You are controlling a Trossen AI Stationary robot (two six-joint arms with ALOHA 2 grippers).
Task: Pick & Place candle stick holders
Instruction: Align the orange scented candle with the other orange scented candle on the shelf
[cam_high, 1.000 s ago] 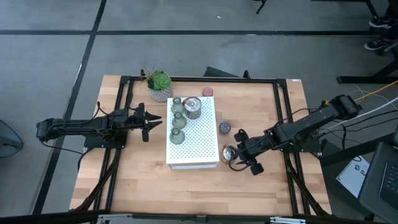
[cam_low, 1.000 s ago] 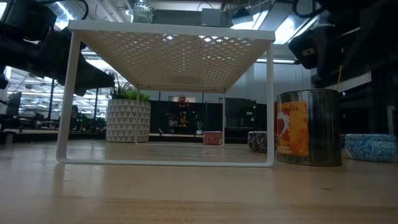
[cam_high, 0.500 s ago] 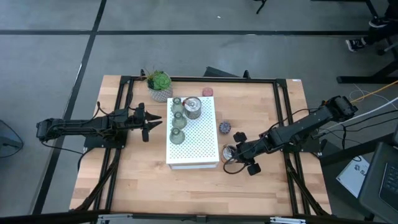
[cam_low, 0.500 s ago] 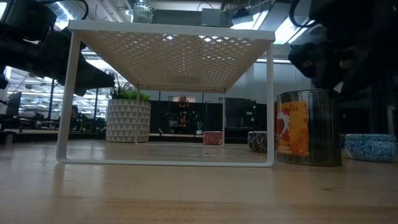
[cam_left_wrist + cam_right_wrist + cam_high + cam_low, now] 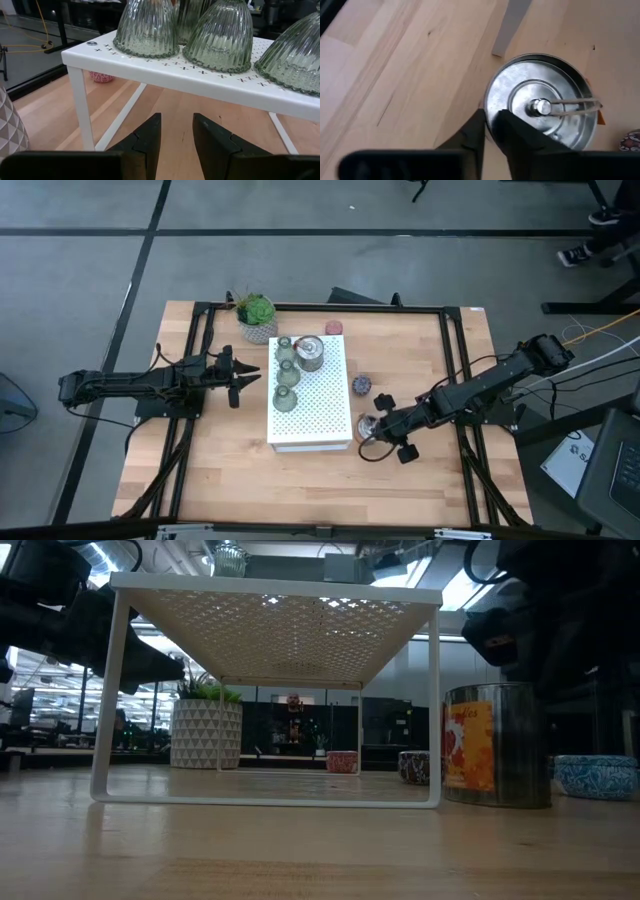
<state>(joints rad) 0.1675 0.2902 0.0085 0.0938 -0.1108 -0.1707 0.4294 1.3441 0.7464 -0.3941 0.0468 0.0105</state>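
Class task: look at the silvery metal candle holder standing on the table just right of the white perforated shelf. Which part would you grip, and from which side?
Grip the thin upright rim of the silvery metal holder, coming from above, one finger inside the open cup and one outside. It stands upright and open-topped, and the right gripper already straddles the rim this way.

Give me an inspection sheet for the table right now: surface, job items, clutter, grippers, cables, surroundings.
Surface: wooden table, black frame rails along its edges.
Job's things: three green glass holders and one metal holder on the white perforated shelf; second metal tin holder on the table beside the shelf; pink holder, purple holder and blue holder on the table.
Clutter: potted plant at the far edge.
Grippers: right gripper pinching the tin's rim; left gripper open, short of the shelf.
Cables: yellow cable near the right arm.
Surroundings: grey floor, a person's shoes far right.
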